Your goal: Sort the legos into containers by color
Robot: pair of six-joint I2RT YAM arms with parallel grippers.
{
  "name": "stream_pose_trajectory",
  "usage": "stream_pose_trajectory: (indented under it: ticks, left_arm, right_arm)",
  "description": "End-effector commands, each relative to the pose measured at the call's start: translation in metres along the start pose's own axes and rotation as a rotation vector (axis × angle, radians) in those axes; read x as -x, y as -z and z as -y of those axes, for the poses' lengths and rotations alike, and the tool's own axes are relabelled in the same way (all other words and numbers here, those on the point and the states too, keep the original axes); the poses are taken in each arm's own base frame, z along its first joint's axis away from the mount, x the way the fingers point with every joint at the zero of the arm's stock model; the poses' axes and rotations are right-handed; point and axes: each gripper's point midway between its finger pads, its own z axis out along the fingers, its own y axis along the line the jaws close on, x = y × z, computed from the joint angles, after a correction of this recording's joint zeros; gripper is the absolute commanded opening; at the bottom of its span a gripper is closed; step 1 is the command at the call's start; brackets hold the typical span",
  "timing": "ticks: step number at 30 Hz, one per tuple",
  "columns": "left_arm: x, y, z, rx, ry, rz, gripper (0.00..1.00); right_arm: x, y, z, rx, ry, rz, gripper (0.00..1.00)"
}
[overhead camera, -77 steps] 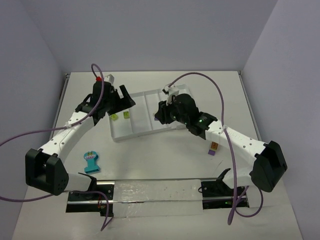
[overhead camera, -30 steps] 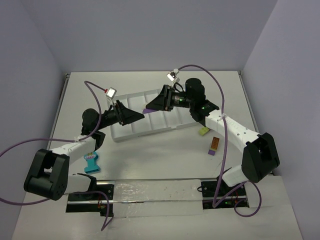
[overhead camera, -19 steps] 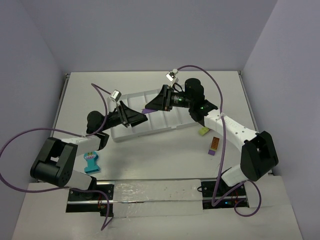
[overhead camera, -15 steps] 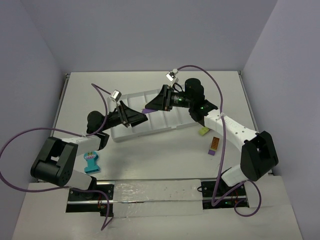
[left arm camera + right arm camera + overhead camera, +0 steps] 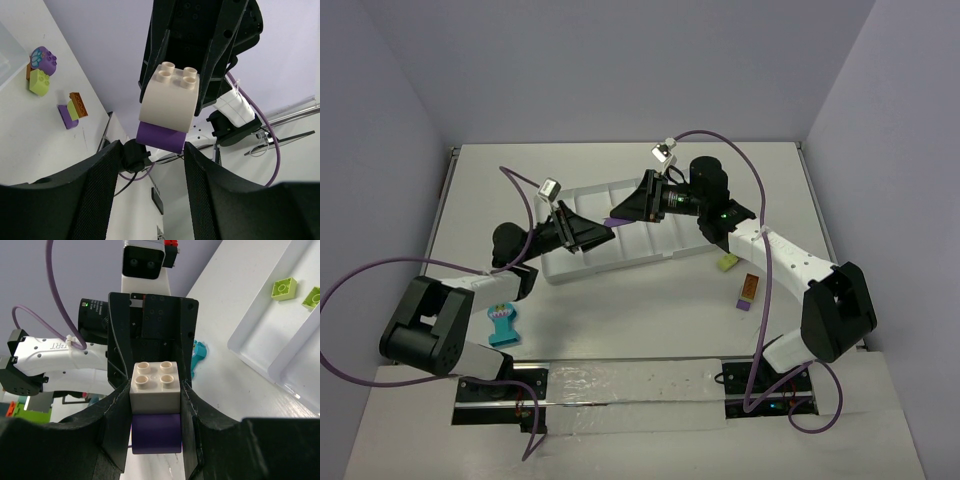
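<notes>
My right gripper (image 5: pixel 155 390) is shut on a tan lego (image 5: pixel 154 385) stacked on a purple lego (image 5: pixel 156 432), held in the air above the white tray (image 5: pixel 582 258). My left gripper (image 5: pixel 152 150) faces it, jaws open, its fingertips on either side of the purple lego (image 5: pixel 160 139); a gap shows on one side. The tan lego (image 5: pixel 170 100) sits between the right fingers (image 5: pixel 218 55). In the top view the two grippers meet at the purple lego (image 5: pixel 616 220). Two lime legos (image 5: pixel 283 288) lie in one of the tray's containers.
A teal comb-like piece (image 5: pixel 502 322) lies on the table at the near left. A lime brick (image 5: pixel 725 263) and an orange-brown and purple stack (image 5: pixel 747 290) lie right of the tray. The left wrist view shows these loose bricks (image 5: pixel 40 70).
Since 2.6 s ago both arms rose from the tray and turned tip to tip. Over the last second the left jaws narrowed around the purple lego; the right grip is unchanged.
</notes>
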Motion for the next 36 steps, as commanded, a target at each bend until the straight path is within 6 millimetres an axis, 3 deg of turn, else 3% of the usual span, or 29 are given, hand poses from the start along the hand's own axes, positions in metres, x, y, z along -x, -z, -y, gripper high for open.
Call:
stream_pose_trajectory:
  ticks: [1, 18, 28, 30, 36]
  left_arm:
    - [0.009, -0.002, 0.063, -0.216, -0.281, 0.041, 0.59]
    - [0.014, -0.006, 0.065, -0.227, -0.285, 0.045, 0.48]
    - [0.015, -0.006, 0.071, -0.238, -0.283, 0.050, 0.48]
    - [0.016, -0.006, 0.071, -0.238, -0.282, 0.052, 0.45]
    - [0.018, -0.006, 0.068, -0.226, -0.266, 0.063, 0.12]
  right_arm:
    - [0.003, -0.001, -0.009, 0.041, 0.032, 0.009, 0.00]
    - [-0.002, -0.006, -0.013, 0.059, 0.025, -0.005, 0.00]
    - [-0.004, -0.007, -0.005, 0.038, 0.012, 0.003, 0.00]
    - [-0.004, -0.007, -0.006, 0.040, 0.013, 0.002, 0.00]
    - [-0.006, -0.007, -0.002, 0.026, 0.013, -0.003, 0.00]
